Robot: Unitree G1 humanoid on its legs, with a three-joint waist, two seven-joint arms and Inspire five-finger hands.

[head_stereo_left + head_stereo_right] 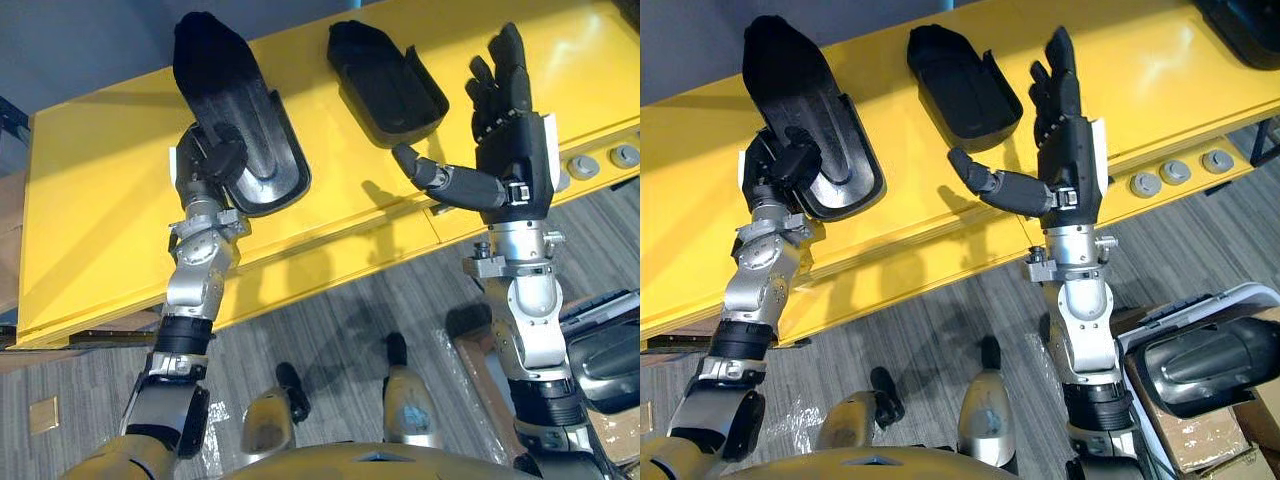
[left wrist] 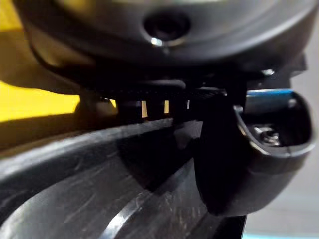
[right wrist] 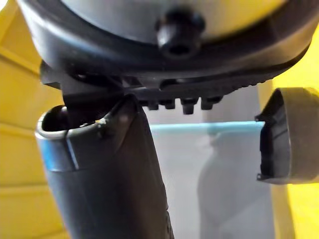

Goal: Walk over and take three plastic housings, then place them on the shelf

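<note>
Left housing (image 1: 245,110) scuffed matt black plastic; shelf (image 1: 100,200) glossy yellow.

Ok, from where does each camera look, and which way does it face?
Left eye view: on the head, facing down at the shelf; shows both arms, left hand gripping a housing, right hand open beside a second housing.
Right eye view: same scene, slightly rightward.
Left wrist view: on that wrist, facing along its hand onto the housing.
Right wrist view: on that wrist, facing along its hand toward the shelf.
</note>
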